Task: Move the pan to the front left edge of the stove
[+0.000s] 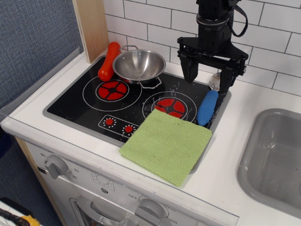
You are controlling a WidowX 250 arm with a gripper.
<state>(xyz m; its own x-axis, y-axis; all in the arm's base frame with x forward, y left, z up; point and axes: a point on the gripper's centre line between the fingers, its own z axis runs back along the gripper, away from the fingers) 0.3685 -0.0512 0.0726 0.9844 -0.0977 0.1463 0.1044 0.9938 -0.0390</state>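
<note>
The pan is not yet in hand: the gripper hangs above the back right part of the stove with its two black fingers spread wide and nothing between them. It is apart from the pan, which lies to its left in the picture.

Just under the gripper lies a spoon with a blue handle, along the right edge of the cooktop, its silver bowl toward the back edge. Next to it is the right burner, partly covered at its front by a green cloth that spreads over the front right corner of the stove and onto the white counter.

The pan sits near the back edge, behind the left burner and slightly toward the middle, upright and empty, with one wire loop handle facing the front and the other the back. An orange-red cylinder lies just beside it along the back left corner. The front left edge of the stove is bare black glass, with the two red knobs to its right.

As judged from this, the task has scarcely begun: reaching, grasping, carrying and setting down are all left to do. The grey sink at the far right plays no part.
</note>
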